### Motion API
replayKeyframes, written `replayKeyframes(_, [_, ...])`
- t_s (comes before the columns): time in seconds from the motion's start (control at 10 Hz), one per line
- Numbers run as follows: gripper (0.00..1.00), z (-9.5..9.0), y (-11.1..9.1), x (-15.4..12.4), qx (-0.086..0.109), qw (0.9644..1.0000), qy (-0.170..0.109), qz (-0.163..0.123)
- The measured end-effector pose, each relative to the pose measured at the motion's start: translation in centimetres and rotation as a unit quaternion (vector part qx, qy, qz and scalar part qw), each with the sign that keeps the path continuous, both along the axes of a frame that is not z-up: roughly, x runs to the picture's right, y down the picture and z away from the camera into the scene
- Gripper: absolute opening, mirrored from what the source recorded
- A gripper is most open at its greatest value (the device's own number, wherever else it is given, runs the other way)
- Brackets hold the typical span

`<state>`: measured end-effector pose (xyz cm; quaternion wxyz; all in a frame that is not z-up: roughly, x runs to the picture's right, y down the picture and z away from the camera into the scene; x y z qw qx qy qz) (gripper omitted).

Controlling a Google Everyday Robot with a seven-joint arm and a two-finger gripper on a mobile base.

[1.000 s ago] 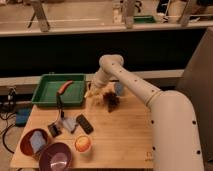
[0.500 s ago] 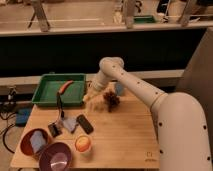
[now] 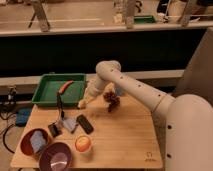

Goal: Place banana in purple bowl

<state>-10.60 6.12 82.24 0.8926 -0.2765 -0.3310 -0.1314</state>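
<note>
My gripper hangs at the end of the white arm, over the back left of the wooden table, just right of the green tray. It is shut on the banana, a small pale-yellow piece whose tip sticks out down-left below the gripper, a little above the table. The purple bowl stands at the front left corner of the table, well below and left of the gripper, with a glossy pinkish inside and nothing in it.
A green tray at the back left holds a red-orange sausage-shaped item. A red-brown bowl, a round orange fruit, a black bar, a grey packet and a dark pinecone-like thing lie on the table.
My gripper has moved slightly to the left with the banana, away from the dark pinecone-like thing and toward the tray's right edge. Nothing else has moved.
</note>
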Motion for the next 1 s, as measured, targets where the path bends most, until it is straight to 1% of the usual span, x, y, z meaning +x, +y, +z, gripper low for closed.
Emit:
replayKeyframes(0.1, [0.01, -0.3, 0.2, -0.1, 0.0, 1.0, -0.007, -0.002])
replayKeyframes(0.2, [0.01, -0.8, 0.3, -0.2, -0.002, 0.9997, -0.023, -0.003])
replayKeyframes(0.3, [0.01, -1.2, 0.5, -0.2, -0.006, 0.9992, -0.039, -0.005])
replayKeyframes(0.5, [0.01, -2.0, 0.8, -0.2, -0.015, 0.9978, -0.062, -0.018])
replayKeyframes(0.7, [0.01, -2.6, 1.2, -0.3, -0.019, 0.997, -0.07, -0.025])
replayKeyframes(0.8, [0.01, -3.0, 1.3, -0.1, -0.013, 0.9971, -0.071, -0.025])
replayKeyframes(0.9, [0.05, -3.5, 1.3, 0.1, -0.005, 0.9971, -0.072, -0.022])
replayKeyframes(1.0, [0.11, -4.2, 1.2, 0.4, 0.005, 0.9969, -0.077, -0.02])
